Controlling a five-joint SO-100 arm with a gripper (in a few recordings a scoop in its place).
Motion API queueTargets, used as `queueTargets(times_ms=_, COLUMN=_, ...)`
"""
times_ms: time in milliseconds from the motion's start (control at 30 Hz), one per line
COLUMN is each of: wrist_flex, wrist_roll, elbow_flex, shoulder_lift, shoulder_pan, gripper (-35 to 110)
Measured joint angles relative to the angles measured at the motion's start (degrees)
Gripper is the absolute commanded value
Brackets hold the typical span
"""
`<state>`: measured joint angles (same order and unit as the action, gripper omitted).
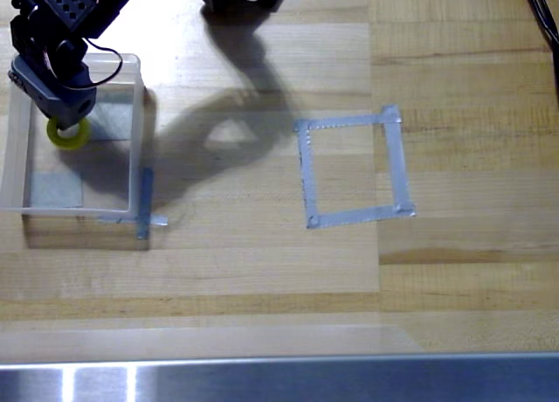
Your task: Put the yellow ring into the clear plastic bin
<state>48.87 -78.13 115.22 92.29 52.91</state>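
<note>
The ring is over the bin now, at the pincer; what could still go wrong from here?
1. The ring sits near the middle of the bin, clear of the walls; if released carelessly it might bounce or roll against one.
2. The pincer hangs inside the rim, so lifting away sideways could catch a wall and shift the bin.
3. Whether the ring is gripped or already resting is unclear from overhead.

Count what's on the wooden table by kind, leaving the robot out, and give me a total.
Yellow ring: 1
Clear plastic bin: 1
Grey tape square outline: 1
Blue tape mark at the bin's corner: 1
Total: 4
</note>
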Motion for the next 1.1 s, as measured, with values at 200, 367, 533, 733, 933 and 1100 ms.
queueTargets(times_ms=200, wrist_flex=-1.2, wrist_roll=2.4, elbow_flex=0.0, shoulder_lift=-1.1, shoulder_pan=-1.1, gripper=18)
queueTargets(times_ms=367, wrist_flex=-1.4, wrist_roll=2.6, elbow_flex=0.0, shoulder_lift=-3.7, shoulder_pan=-0.4, gripper=22)
queueTargets(times_ms=533, wrist_flex=-1.4, wrist_roll=2.6, elbow_flex=0.0, shoulder_lift=-3.8, shoulder_pan=-0.7, gripper=23)
queueTargets(times_ms=733, wrist_flex=-1.1, wrist_roll=2.6, elbow_flex=0.0, shoulder_lift=-3.1, shoulder_pan=-0.7, gripper=23)
queueTargets(times_ms=933, wrist_flex=-1.0, wrist_roll=2.6, elbow_flex=0.0, shoulder_lift=2.5, shoulder_pan=-2.0, gripper=23)
queueTargets(times_ms=1100, wrist_flex=-1.0, wrist_roll=2.6, elbow_flex=0.0, shoulder_lift=8.2, shoulder_pan=-3.9, gripper=19)
